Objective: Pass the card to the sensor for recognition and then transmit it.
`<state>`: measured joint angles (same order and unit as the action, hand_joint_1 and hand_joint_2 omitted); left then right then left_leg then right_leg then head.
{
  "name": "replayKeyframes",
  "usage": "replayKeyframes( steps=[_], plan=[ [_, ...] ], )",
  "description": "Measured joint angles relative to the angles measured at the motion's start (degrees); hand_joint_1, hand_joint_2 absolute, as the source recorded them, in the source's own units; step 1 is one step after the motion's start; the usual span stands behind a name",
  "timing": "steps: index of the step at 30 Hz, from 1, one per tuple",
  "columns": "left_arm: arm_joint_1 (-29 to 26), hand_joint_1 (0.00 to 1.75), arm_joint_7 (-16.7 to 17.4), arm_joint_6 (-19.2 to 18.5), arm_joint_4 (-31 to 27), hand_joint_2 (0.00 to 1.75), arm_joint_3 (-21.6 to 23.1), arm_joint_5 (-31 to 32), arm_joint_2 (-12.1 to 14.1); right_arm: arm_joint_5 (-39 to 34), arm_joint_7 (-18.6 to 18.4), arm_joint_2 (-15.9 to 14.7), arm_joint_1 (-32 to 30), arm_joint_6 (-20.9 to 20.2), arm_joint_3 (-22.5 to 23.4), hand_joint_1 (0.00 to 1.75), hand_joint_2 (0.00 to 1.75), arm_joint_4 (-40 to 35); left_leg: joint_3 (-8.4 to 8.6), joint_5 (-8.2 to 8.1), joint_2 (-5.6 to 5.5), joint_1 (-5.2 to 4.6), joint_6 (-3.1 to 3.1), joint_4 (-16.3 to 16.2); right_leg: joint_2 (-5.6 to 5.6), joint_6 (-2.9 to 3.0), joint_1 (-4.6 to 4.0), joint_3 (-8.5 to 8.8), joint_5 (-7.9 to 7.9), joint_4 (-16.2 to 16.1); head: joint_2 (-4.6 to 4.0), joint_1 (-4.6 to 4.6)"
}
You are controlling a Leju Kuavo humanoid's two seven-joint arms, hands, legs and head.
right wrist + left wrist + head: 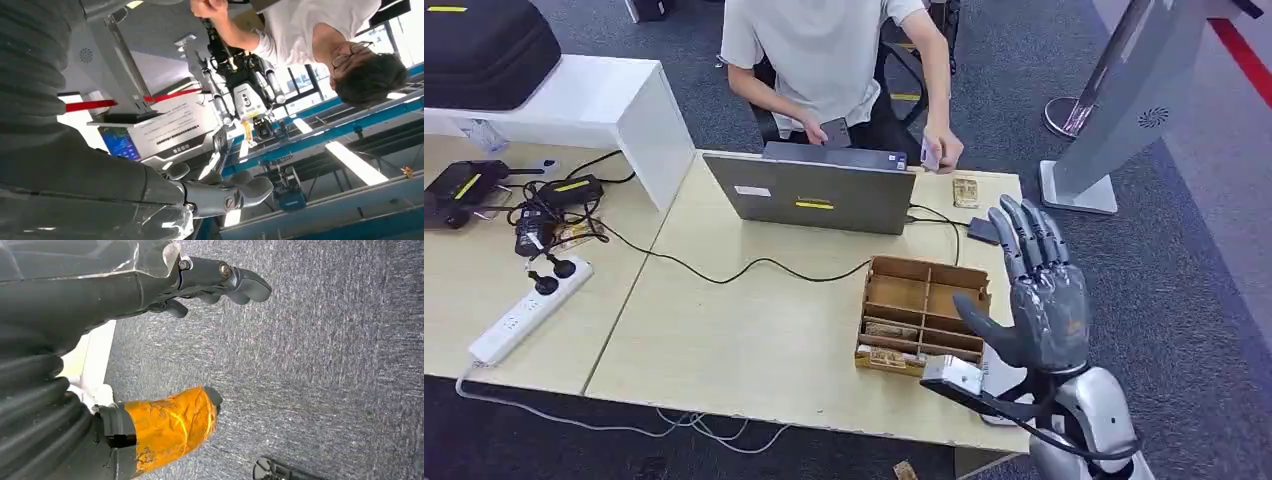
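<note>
You are raising the right hand (1039,295) flat, fingers spread, holding nothing, beside the wooden box (922,313). The left hand (220,282) is hanging over carpet, empty. Beyond, the person's hand (941,152) is holding the card (929,155); keep your palm steady to receive it.

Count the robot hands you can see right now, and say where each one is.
2. The right hand is raised, fingers spread, over the table's right end beside the wooden box. The left hand hangs over grey carpet, holding nothing.
</note>
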<state>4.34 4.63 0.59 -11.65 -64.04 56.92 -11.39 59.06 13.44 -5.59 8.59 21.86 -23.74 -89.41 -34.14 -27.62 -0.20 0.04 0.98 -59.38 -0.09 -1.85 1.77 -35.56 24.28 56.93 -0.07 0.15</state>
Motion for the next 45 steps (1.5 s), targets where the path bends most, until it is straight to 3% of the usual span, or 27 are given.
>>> replayKeyframes(
  steps=[4, 10, 16, 25, 45],
  plan=[
    [0.0, 0.0, 0.0, 0.0, 0.0, 1.75, -0.4, -0.4, 0.0, -0.5, 0.3, -1.0, -1.7, -0.1, 0.0, 0.0, 1.75, -2.3, 0.04, 0.01, -0.01, 0.0, -0.01, 0.0, 0.01, 0.0, 0.0, 0.01, 0.0, 0.0, 0.0, -0.02],
    [0.0, 0.0, 0.0, 0.6, 0.0, 1.75, -1.7, -1.8, -0.2, -2.4, 2.5, -3.3, -11.1, 0.1, 1.5, 0.0, 1.75, -7.6, 0.02, -0.03, -0.07, 0.01, 0.02, 0.0, -0.05, -0.02, -0.01, 0.05, 0.1, 0.0, 0.0, 0.0],
    [0.1, 0.0, 0.2, 0.7, 0.0, 1.75, -2.7, -2.0, -0.4, -4.5, 2.4, -4.7, -16.5, -1.3, 1.6, 0.0, 1.75, -7.3, 0.02, -0.1, -0.05, 0.0, 0.02, 0.0, -0.02, -0.02, -0.01, 0.05, 0.13, 0.0, 0.0, -0.02],
    [0.2, 0.0, 0.2, 0.7, 0.0, 1.75, -2.8, -1.3, -0.4, -2.7, 0.0, -4.3, -16.1, -0.1, -3.4, 0.0, 1.75, 1.7, 0.03, -0.07, -0.03, 0.02, -0.01, 0.0, -0.03, -0.01, -0.01, 0.06, 0.12, 0.0, 0.0, -0.02],
    [0.3, 0.0, 0.4, 0.7, 0.0, 1.75, -2.8, -0.9, -0.3, -0.4, -1.3, -2.0, -12.4, 3.2, -6.3, 0.0, 1.75, 11.5, 0.02, -0.07, -0.03, 0.02, 0.0, 0.0, -0.03, -0.01, -0.01, 0.06, 0.13, 0.0, 0.0, 0.0]
  ],
)
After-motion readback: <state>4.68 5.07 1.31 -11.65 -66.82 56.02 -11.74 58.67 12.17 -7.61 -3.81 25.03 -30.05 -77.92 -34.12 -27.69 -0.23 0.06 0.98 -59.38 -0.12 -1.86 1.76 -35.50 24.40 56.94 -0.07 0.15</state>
